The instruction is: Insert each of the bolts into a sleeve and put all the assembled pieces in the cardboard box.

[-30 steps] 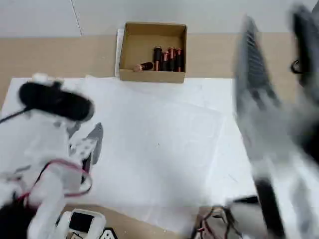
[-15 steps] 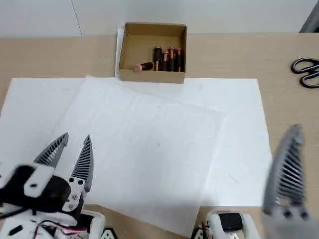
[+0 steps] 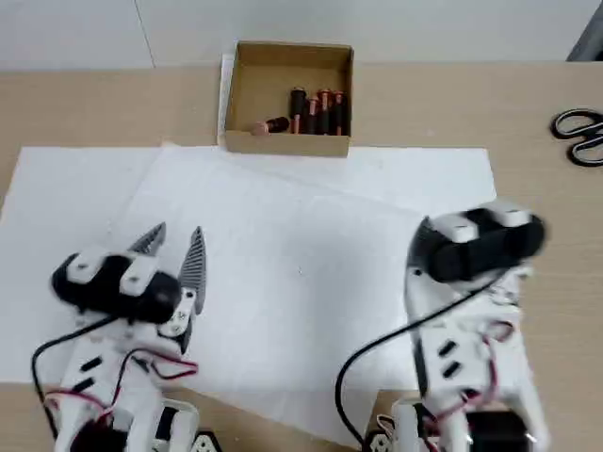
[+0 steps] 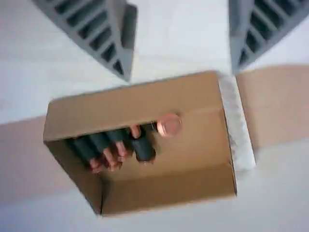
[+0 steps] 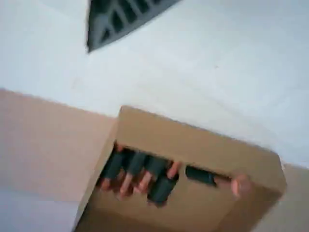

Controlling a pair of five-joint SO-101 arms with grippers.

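Paper (image 3: 311,282), cardboard box (image 3: 252,92) on table (image 3: 94,105)

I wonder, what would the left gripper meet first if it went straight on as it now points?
Likely the cardboard box, past bare white paper, though the left gripper may pass above it.

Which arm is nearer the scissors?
Right. The right arm stands on the same side as the scissors, just short of them; the left arm is across the paper, far from them.

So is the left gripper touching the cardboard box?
Apart. The high view shows the left gripper open over white paper, with a wide stretch of paper before the cardboard box.
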